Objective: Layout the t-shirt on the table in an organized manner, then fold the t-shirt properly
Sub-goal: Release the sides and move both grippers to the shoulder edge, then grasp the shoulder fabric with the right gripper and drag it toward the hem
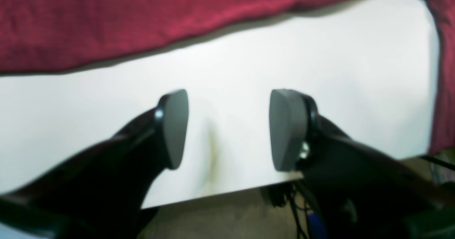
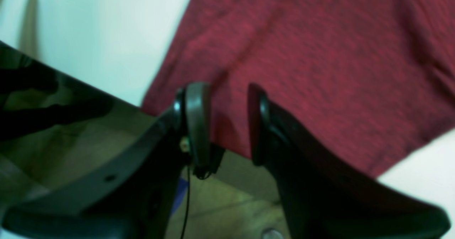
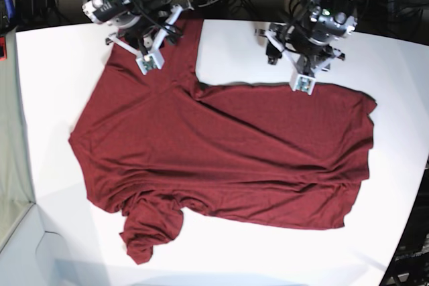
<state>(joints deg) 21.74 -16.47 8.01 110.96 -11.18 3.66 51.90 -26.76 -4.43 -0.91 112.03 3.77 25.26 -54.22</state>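
- Shirt [image 3: 228, 145] lies spread across the table [image 3: 53, 72], body mostly flat with creases; one sleeve bunches at the near edge, the other reaches the far edge.
- Left gripper [image 1: 227, 129] hovers over bare table just beside the shirt's edge, fingers [image 1: 176, 125] well apart, holding nothing.
- Right gripper [image 2: 227, 120] sits above the far sleeve, jaws partly apart, no cloth between them.

- Both wrist views are blurred; fabric texture on the t-shirt [image 1: 142, 18] is barely resolved.
- The t-shirt is cut off by the top and right edges of the left wrist view.
- The table [image 3: 53, 65] is cropped at the base view's bottom and right edges.
- Cables under the table's edge are too blurred to identify.
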